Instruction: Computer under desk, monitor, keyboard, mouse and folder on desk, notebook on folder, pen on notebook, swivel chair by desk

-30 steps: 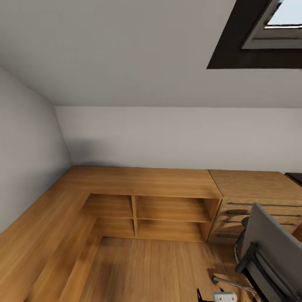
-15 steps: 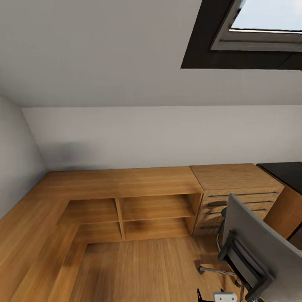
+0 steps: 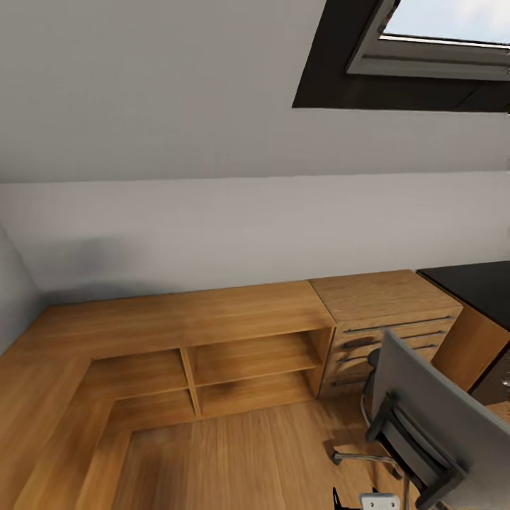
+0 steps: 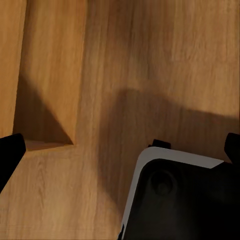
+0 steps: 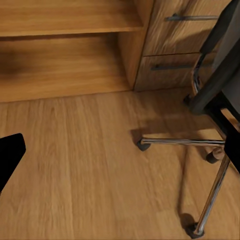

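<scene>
The swivel chair (image 3: pixel 432 404) stands at the lower right of the head view with its grey back toward me, which hides its seat and the folder. Its chrome base and castors (image 5: pixel 185 142) show on the plank floor in the right wrist view. A corner of the black desk (image 3: pixel 476 282) shows at the right edge. The monitor, keyboard, mouse, notebook, pen and computer are out of view. My left gripper (image 4: pixel 120 150) hangs open over the floor. My right gripper (image 5: pixel 120 155) is open above the floor near the chair's base, holding nothing.
A low wooden L-shaped shelf unit (image 3: pixel 212 354) runs along the grey wall. A wooden chest with bar handles (image 3: pixel 386 319) stands between it and the desk. A skylight (image 3: pixel 439 42) sits in the sloped ceiling. A grey-rimmed black robot part (image 4: pixel 175 195) lies below the left gripper.
The whole head view has shifted: the camera has turned to the right. The shelves slid left in the picture, and more of the chair, chest and black desk came into view.
</scene>
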